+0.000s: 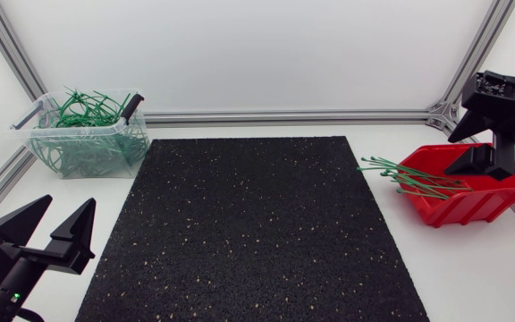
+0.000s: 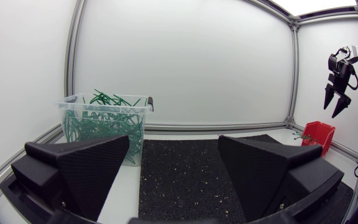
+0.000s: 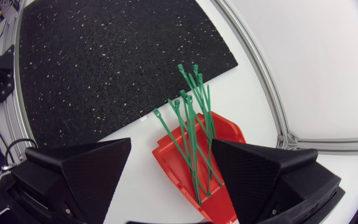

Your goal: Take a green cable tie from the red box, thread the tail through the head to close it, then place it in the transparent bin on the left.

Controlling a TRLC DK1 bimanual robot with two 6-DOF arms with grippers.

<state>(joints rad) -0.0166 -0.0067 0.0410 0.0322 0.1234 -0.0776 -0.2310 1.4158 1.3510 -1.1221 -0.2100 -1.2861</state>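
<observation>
Head view – left gripper (image 1: 68, 215) released, nothing between its fingers; transparent bin (image 1: 36, 134) well ahead of it. Black mat (image 1: 249, 233) between the arms. Right gripper (image 3: 171, 142) also released – red box (image 3: 229, 132) and green cable ties (image 3: 194, 106) directly beneath its spread fingers.

Head view overhead, right wrist view close above, share red box (image 3: 227, 129).

red box (image 1: 485, 204) open-topped | cable ties (image 1: 405, 176) jut past rim | right pincer (image 3: 171, 144) overhead
</observation>
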